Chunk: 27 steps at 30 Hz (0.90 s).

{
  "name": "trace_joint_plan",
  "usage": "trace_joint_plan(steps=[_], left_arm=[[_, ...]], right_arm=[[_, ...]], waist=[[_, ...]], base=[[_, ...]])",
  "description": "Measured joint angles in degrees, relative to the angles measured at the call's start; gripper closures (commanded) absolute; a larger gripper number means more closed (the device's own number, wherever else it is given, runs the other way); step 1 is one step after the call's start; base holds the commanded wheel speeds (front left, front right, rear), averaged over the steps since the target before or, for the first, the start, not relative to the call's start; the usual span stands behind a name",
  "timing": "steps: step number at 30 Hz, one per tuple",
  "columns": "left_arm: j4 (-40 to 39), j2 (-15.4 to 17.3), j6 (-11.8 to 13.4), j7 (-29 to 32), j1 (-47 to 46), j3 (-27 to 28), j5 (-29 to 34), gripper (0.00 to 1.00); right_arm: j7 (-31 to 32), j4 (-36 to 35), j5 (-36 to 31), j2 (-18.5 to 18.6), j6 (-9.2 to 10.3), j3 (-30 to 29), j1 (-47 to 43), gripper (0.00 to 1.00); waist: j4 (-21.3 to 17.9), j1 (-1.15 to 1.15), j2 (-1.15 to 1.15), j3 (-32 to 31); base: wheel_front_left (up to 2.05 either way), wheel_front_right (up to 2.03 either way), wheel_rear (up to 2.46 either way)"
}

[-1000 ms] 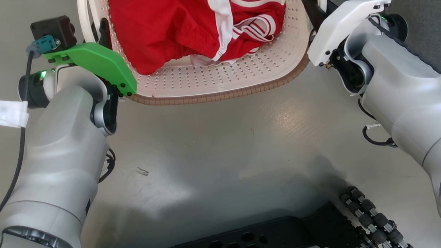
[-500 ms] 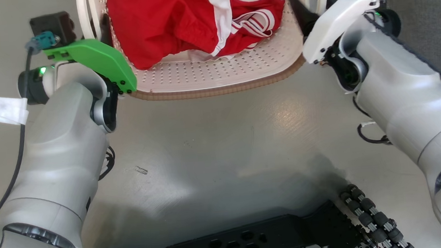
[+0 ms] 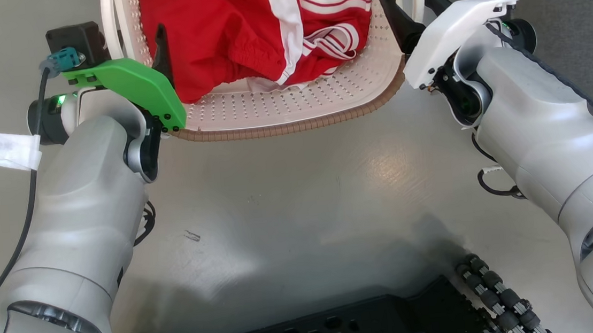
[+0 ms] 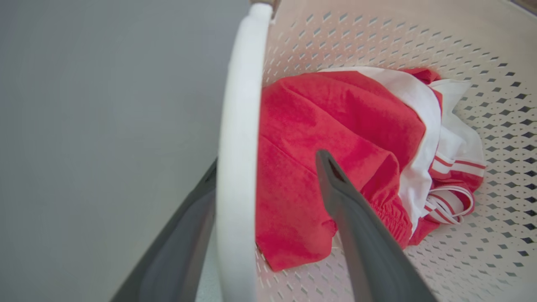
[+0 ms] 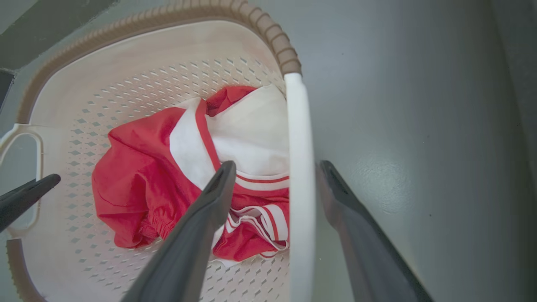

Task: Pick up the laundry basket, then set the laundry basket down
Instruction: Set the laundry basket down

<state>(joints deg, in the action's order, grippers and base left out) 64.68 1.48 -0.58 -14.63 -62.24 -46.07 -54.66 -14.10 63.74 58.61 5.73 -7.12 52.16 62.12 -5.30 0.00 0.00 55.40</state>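
Grey glossy floor (image 3: 298,188) carries the cream perforated plastic laundry basket with brown woven rim (image 3: 291,108), dead ahead between your arms, red-and-white garment (image 3: 220,33) inside. Your left hand (image 4: 268,161) and right hand (image 5: 277,165) are both released, each straddling a white side handle (image 5: 300,167) without gripping it. Likely the let-go after set-down: draw both hands off evenly and keep the inner fingers (image 5: 201,218) clear of cloth and handles.

floor (image 3: 299,198) before laundry basket (image 3: 282,129): open | inside: red-white clothes (image 3: 220,28) crowd the middle
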Motion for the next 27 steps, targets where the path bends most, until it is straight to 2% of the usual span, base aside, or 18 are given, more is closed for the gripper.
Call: trace_joint_plan(steps=[14, 27], left_arm=[[2.6, 0.0, -0.5, 0.0, 2.4, -0.3, -0.3, 0.0], [2.6, 0.0, -2.4, 0.0, 5.7, -0.9, 0.1, 0.0]], right_arm=[[-0.1, 2.1, 1.0, -0.2, 0.0, -0.1, -1.6, 0.0], [-0.2, 3.1, 1.4, 0.4, 0.0, -0.7, -5.2, 0.0]], waist=[[-0.4, 0.0, 0.0, -4.7], [-0.4, 0.0, 0.0, -12.0]], base=[[0.0, 0.0, 0.0], [0.0, 0.0, 0.0]])
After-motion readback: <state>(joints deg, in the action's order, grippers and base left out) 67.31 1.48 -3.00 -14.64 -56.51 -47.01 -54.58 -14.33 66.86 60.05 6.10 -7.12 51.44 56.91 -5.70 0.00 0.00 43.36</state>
